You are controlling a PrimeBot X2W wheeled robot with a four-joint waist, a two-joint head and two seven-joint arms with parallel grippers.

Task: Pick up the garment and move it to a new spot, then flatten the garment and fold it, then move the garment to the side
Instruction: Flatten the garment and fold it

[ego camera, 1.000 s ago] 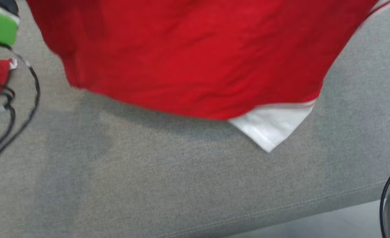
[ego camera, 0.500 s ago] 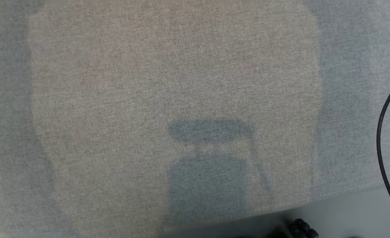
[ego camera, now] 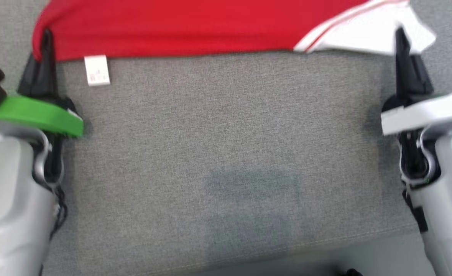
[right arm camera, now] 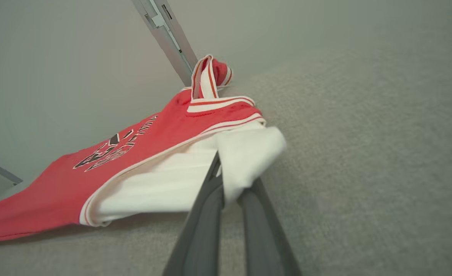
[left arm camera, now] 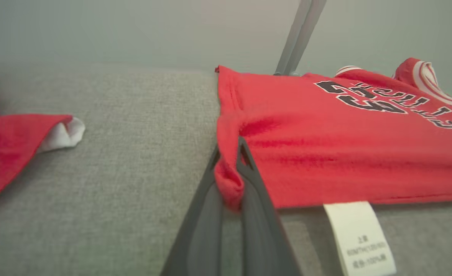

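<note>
Garment (ego camera: 172, 34) lies across the top edge of the head view, on the grey upholstered surface (ego camera: 226, 145) that takes up most of that frame. It's a red jersey, spread wide from upper left to upper right, black lettering (left arm camera: 383, 101) facing up in the left wrist view. My pale forearms (ego camera: 7, 207) come in at lower left and lower right. left gripper (ego camera: 46, 38), upper left, is clamped on the red hem corner: in the left wrist view both fingers (left arm camera: 258, 214) are pinched together with a fold of red cloth squeezed between them. right gripper (ego camera: 400, 36), upper right, is clamped on the white side panel (ego camera: 364, 34). In the right wrist view the white cloth drapes over the gripper's tip, and that corner sits raised off the surface with a shadow under it. Green band (ego camera: 34, 115) on my left wrist, white band (ego camera: 421, 113) on my right. Second red-and-white cloth piece (left arm camera: 11, 153) lies at the left edge of the left wrist view, well apart from the jersey. Grey metal post (left arm camera: 298, 34) stands behind the jersey, top centre of that view. White care label (ego camera: 97, 70) sticks out from the hem, near the left gripper, lying on the surface.
</note>
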